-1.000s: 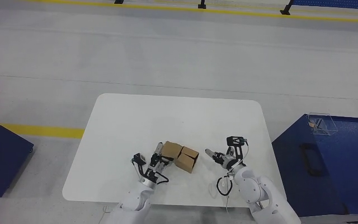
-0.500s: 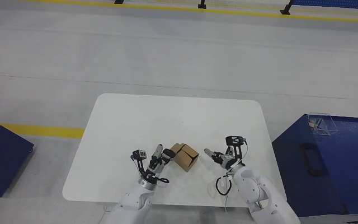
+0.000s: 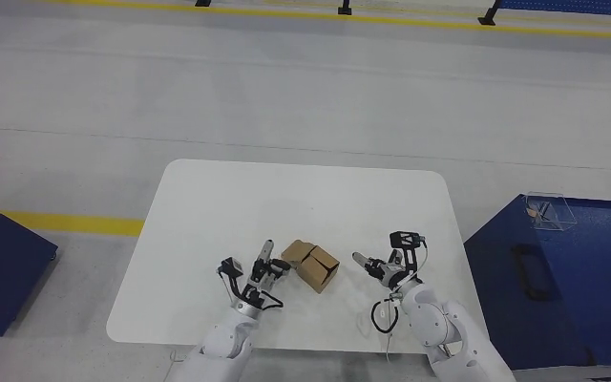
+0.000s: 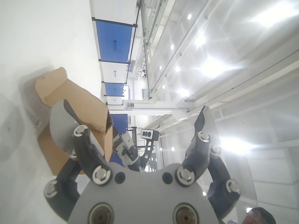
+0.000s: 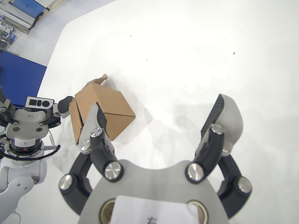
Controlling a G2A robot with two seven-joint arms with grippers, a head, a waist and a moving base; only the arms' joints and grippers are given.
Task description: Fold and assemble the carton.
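A small brown carton (image 3: 312,265) lies on its side on the white table (image 3: 286,201), near the front edge, partly folded with a flap loose at its left end. My left gripper (image 3: 268,268) is open at that end; in the left wrist view (image 4: 133,115) one finger (image 4: 62,115) rests against the carton (image 4: 77,99). To the carton's right, my right gripper (image 3: 375,266) stands open and a short gap away. The right wrist view has the right gripper (image 5: 158,104) with nothing between its fingers, the carton (image 5: 109,101) ahead, and the left gripper (image 5: 65,104) at its end flap.
A blue cabinet (image 3: 544,286) stands off the table's right side with a clear box (image 3: 544,210) on top. Another blue unit (image 3: 19,267) sits off the left side. The table's back half is bare white surface.
The carton's left end flap still sticks out loose. My left gripper moved in toward that end, then eased back slightly. The right arm stayed nearly still.
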